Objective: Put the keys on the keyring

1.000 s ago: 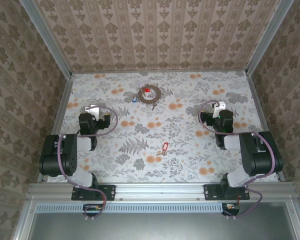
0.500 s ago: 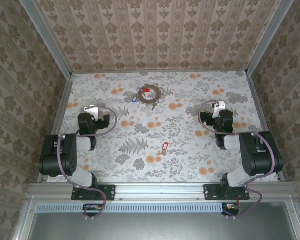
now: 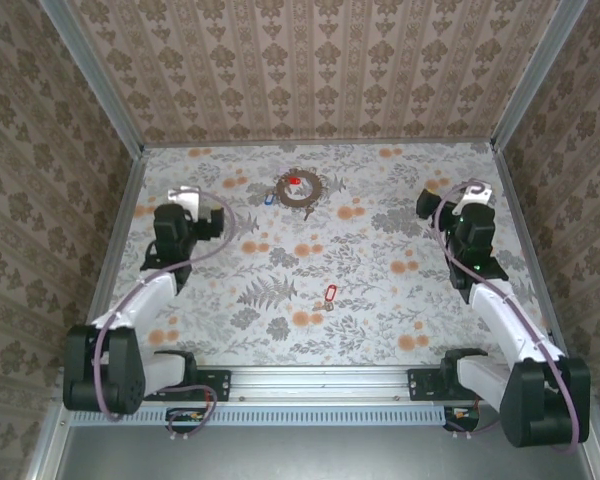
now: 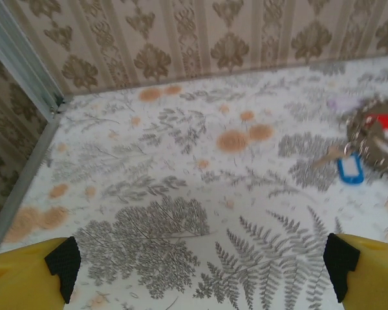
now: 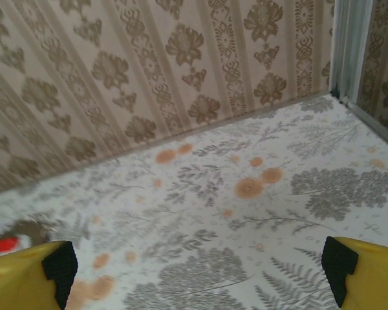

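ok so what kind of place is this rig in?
Probably a lab test cell, not a home: silver aluminium frame posts, damask-patterned beige wallpaper panels as walls, and two black-and-white robot arms bolted to a metal rail.

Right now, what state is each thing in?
left gripper: open, empty.
right gripper: open, empty.
keyring: flat on the table, far side.
red-tagged key: inside the ring's outline, threading unclear.
blue-tagged key: at the ring's edge, threading unclear.
second red-tagged key: loose mid-table, off the ring.
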You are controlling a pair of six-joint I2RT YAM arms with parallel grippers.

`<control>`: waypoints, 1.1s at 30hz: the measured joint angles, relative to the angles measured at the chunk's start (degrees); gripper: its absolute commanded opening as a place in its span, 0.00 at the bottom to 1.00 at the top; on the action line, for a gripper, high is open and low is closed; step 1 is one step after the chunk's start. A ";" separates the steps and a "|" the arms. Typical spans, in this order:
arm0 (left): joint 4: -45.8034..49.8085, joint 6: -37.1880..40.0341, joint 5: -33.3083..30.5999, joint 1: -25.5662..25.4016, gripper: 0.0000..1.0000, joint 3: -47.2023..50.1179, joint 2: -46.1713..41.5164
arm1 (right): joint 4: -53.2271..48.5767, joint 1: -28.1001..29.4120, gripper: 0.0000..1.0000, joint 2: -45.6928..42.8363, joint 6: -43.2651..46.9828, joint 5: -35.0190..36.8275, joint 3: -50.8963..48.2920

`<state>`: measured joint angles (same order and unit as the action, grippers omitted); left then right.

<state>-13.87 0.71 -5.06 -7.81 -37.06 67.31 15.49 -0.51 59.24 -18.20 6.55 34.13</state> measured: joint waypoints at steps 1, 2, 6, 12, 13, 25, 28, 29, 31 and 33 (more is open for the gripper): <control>5.16 -2.34 -0.96 -0.04 1.00 -3.32 -1.31 | -2.08 -0.11 0.99 0.20 -1.55 -2.10 1.07; 9.62 -5.18 -2.10 -0.04 1.00 -6.19 -2.27 | -3.91 0.17 1.00 1.07 -2.12 -3.13 2.25; 25.66 -19.10 -5.35 0.81 1.00 -13.81 -4.46 | -12.09 9.11 0.87 9.70 -3.02 -4.44 8.79; 26.03 -27.65 -0.59 -2.36 1.00 0.39 -3.54 | -24.06 23.34 0.78 20.52 -2.78 -7.43 16.96; 26.10 -27.80 -1.16 -5.38 1.00 2.62 -2.78 | -25.92 24.65 0.76 22.36 -2.91 -7.48 18.78; 16.68 -23.96 -9.55 -22.53 1.00 3.69 0.15 | -30.36 27.41 0.73 49.13 -13.73 -7.85 43.65; 14.27 -23.50 -9.60 -22.53 1.00 4.48 -0.35 | -33.09 27.85 0.74 58.21 -16.98 -5.75 54.97; 13.86 -23.37 -9.57 -22.53 1.00 4.76 -0.42 | -34.82 28.00 0.75 61.31 -18.25 -4.11 59.06; 13.51 -23.30 -9.55 -22.53 1.00 5.01 -0.39 | -39.17 28.41 0.79 66.49 -19.80 0.20 66.82; 13.29 -23.10 -9.35 -22.53 1.00 5.05 -0.39 | -43.87 29.16 0.82 71.67 -20.33 6.40 75.08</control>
<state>-0.58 -22.39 -14.41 -30.35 -32.01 66.92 -28.38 28.64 130.91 -38.52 12.95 109.21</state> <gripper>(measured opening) 0.999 0.794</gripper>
